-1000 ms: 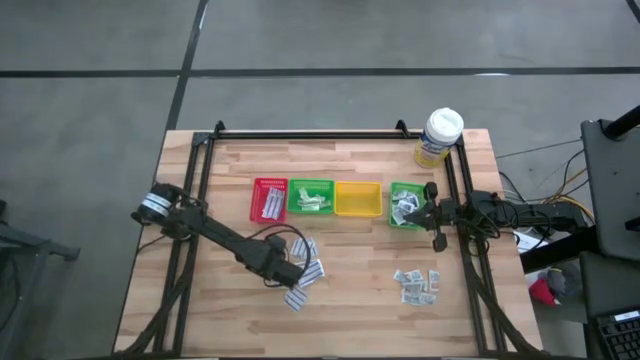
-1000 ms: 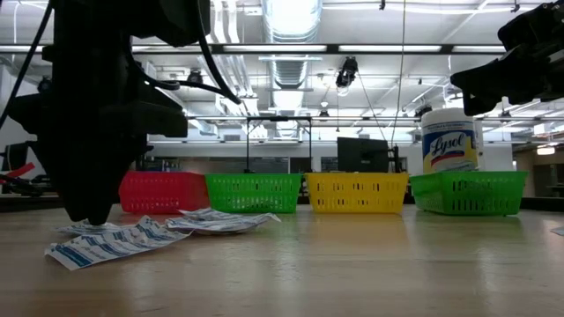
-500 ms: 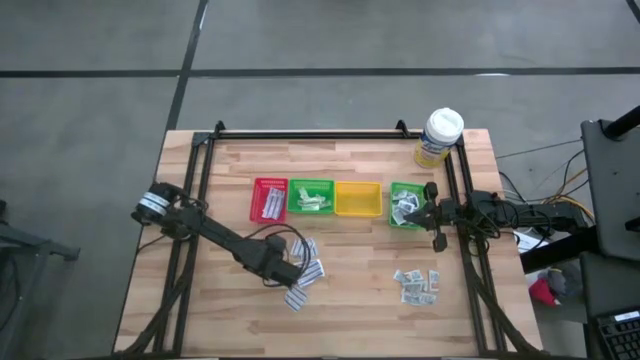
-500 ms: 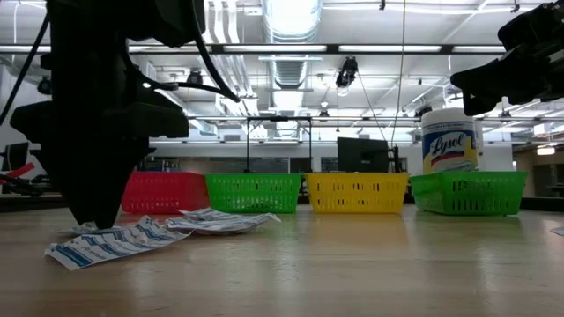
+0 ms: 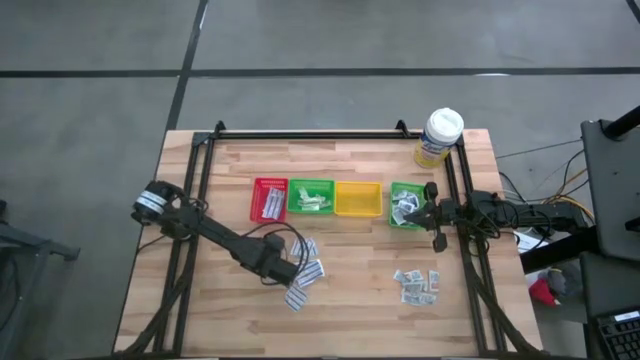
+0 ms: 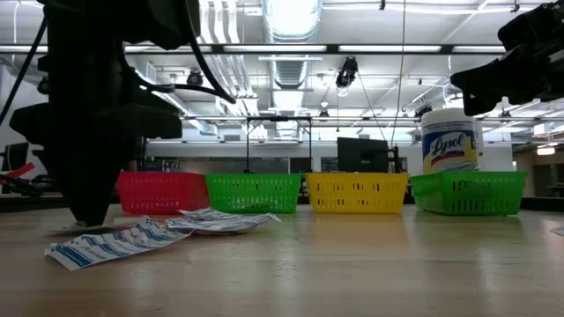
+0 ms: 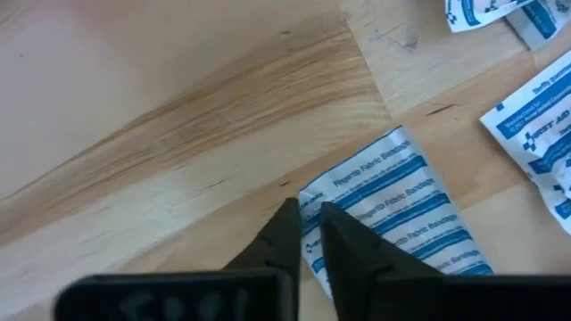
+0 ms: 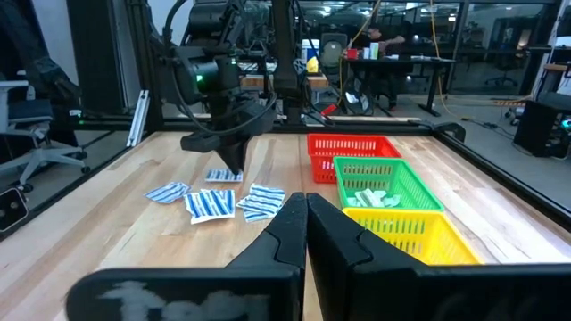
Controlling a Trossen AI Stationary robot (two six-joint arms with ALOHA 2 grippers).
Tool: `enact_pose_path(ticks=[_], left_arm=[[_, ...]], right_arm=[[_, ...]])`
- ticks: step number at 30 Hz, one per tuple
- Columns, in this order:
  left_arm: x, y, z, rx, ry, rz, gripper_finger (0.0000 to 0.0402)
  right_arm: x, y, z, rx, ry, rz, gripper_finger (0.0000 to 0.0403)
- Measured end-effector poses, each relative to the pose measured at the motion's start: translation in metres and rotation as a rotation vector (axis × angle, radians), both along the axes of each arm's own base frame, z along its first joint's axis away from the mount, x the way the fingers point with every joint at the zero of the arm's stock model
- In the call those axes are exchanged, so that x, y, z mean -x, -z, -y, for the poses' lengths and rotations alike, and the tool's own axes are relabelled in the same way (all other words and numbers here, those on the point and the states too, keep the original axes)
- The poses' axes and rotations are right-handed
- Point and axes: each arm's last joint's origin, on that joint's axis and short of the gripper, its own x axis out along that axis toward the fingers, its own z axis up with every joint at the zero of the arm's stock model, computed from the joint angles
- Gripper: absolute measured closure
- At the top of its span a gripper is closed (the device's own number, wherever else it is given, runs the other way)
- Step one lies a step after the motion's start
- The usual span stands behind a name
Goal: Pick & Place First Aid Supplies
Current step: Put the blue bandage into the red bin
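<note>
Grey concrete floor (image 5: 90,60) around counter, dark seam lines crossing it. Counter (image 5: 350,300) of light wood planks, black frame rails along its sides. Open ceiling (image 6: 352,26) with exposed ducts, pipes, long strip lights (image 6: 291,18). Dark monitor (image 6: 361,154) beyond far edge of counter. Office chair (image 8: 31,134) at one side. Desks with equipment (image 8: 419,62) at far end, person seated there.

Print on the small packets (image 5: 418,285) too tiny to read from above; red tray's (image 6: 163,191) left end behind the left arm.
</note>
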Motion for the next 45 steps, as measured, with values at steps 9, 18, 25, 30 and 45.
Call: enact_pose_path(ticks=[9, 18, 25, 30, 45], left_arm=[[0.005, -0.008, -0.003, -0.027, 0.013, -0.003, 0.04], [0.015, -0.042, -0.01, -0.089, 0.05, 0.088, 0.0401], [0.014, -0.064, -0.005, -0.124, 0.401, 0.237, 0.0401], [0.0, -0.077, 0.0, -0.34, 0.601, 0.419, 0.0401], [0.004, -0.114, -0.03, -0.917, 0.351, 0.497, 0.0401]], right_arm=[[0.0, 0.0, 0.0, 0.0, 0.0, 0.0, 0.0394], [0.0, 0.0, 0.0, 0.0, 0.0, 0.0, 0.0394], [0.0, 0.0, 0.0, 0.003, 0.0, 0.0, 0.0394], [0.0, 0.0, 0.0, 0.002, 0.0, 0.0, 0.0394], [0.0, 0.0, 0.0, 0.001, 0.001, -0.001, 0.0394]])
